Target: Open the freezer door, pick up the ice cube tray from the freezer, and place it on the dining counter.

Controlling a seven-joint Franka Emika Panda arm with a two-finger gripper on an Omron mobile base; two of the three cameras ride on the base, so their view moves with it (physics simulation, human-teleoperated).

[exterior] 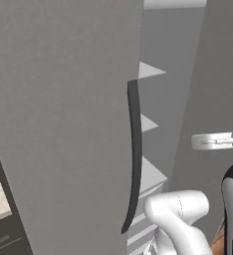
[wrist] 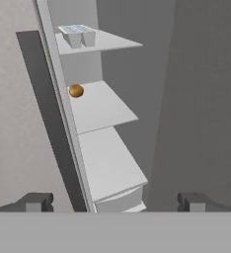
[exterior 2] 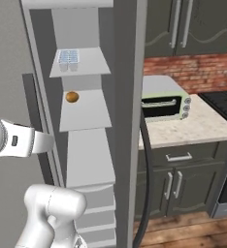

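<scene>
My gripper was spread wide, holding nothing; the ice cube tray sat on the freezer's top shelf, above an orange ball; I judged it light, stiff, slippery; best pinched across its narrow sides.

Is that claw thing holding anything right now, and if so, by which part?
Nothing is held. The claw is open and empty in front of the open freezer; the ice cube tray sits untouched on the top shelf.
</scene>
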